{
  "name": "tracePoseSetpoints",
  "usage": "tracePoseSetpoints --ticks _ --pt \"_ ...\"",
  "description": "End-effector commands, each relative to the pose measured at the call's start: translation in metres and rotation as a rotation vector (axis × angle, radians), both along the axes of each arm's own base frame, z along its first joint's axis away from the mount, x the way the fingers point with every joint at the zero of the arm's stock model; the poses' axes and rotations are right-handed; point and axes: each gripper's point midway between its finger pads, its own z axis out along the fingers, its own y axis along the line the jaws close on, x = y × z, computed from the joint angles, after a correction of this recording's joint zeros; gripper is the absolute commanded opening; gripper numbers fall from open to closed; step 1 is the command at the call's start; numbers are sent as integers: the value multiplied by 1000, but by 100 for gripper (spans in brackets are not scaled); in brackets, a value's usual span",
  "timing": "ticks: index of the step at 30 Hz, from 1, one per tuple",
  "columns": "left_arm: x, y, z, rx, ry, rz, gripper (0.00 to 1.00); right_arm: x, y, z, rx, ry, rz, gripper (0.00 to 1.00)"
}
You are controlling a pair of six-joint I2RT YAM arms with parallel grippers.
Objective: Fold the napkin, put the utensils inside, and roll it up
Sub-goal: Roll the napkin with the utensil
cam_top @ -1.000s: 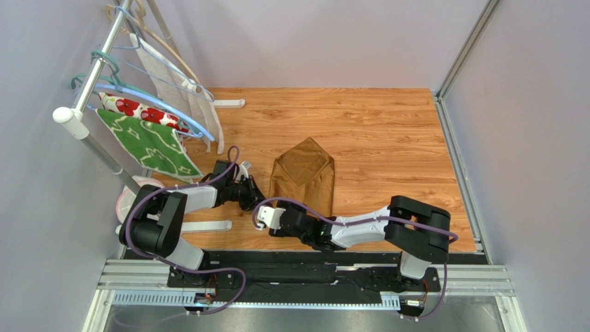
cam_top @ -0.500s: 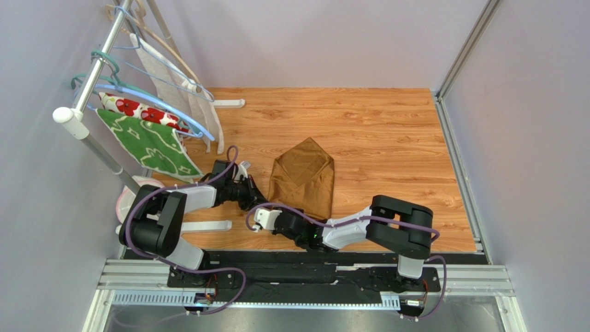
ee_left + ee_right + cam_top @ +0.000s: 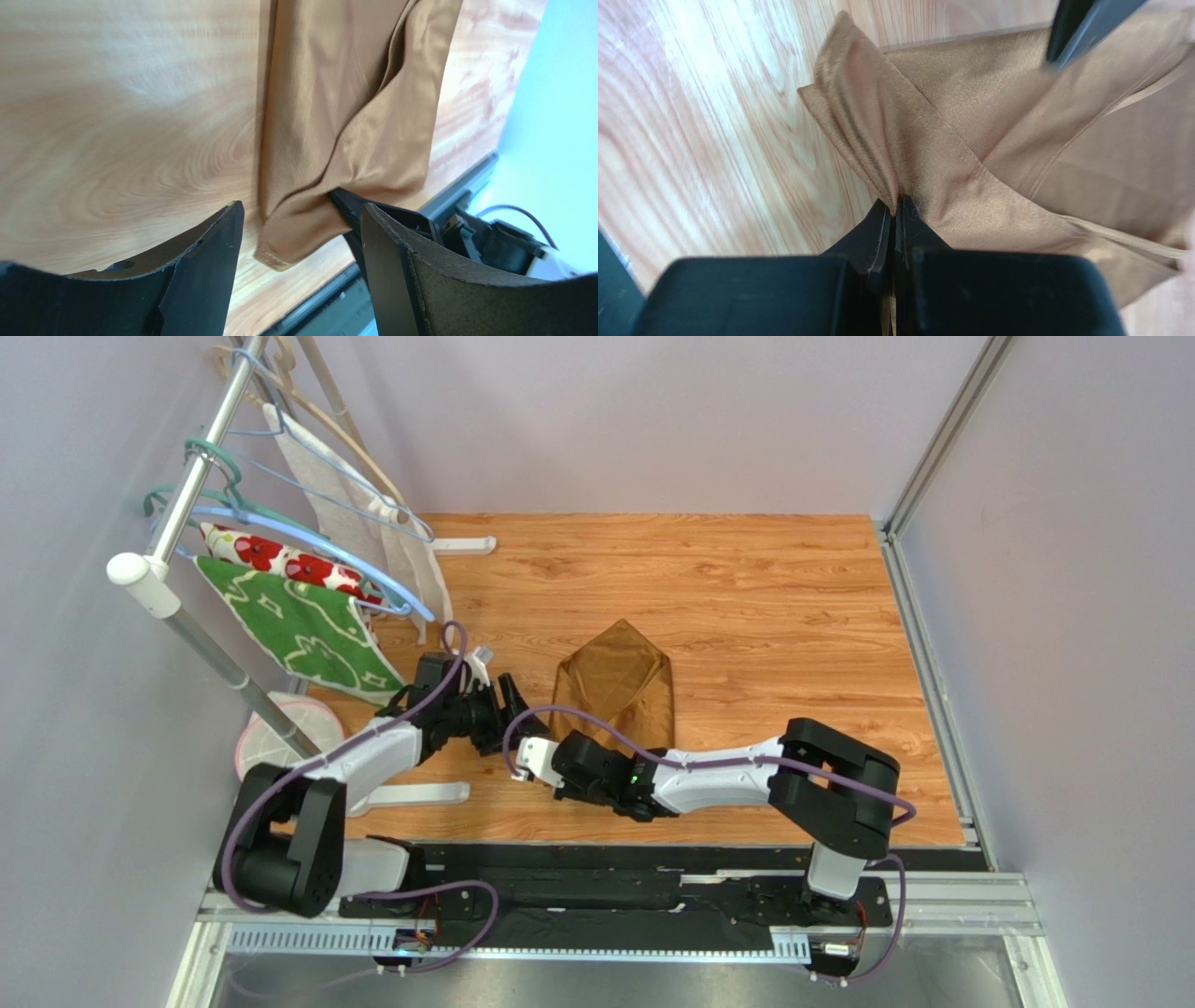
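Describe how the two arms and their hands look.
The left arm and right arm both have bulky black joints joined by pale grey links, each with a purple cable looping along it. The left hand and right hand are matte black, with two broad fingers tapering to thin tips.

the napkin (image 3: 617, 686) is plain golden-brown with a soft sheen and no pattern. under it, the table (image 3: 786, 602) is orange-brown wood grain with darker streaks. left of the napkin hang a green cloth (image 3: 302, 633) with pale leaf shapes and a white cloth (image 3: 267, 553) with red flowers, among light blue and teal hangers (image 3: 400, 588). nearer than the napkin, the left arm (image 3: 302, 826) and right arm (image 3: 842, 770) are black with whitish shells, trailing purple cables (image 3: 452, 644).
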Motion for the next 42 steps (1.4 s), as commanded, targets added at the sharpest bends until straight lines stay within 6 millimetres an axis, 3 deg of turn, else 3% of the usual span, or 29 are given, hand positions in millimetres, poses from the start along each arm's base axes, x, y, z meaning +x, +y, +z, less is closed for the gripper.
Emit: tracePoseSetpoints --ticks 1,9,19,26,35,42 --pt "12 21 11 116 -119 53 71 -18 -4 15 39 244 1 0" --pt "8 25 18 178 -295 46 66 -7 -10 19 97 523 -50 0" --pt "2 -14 48 128 -667 -93 66 1 -15 11 161 885 -103 0" --pt "-6 -38 61 78 -825 -185 68 12 -19 3 170 1055 -163 0" --pt "-6 -57 33 117 -813 -271 68 22 -26 -7 183 1180 -217 0" --pt "-2 -62 25 153 -826 -264 68 22 -27 -12 181 1205 -226 0"
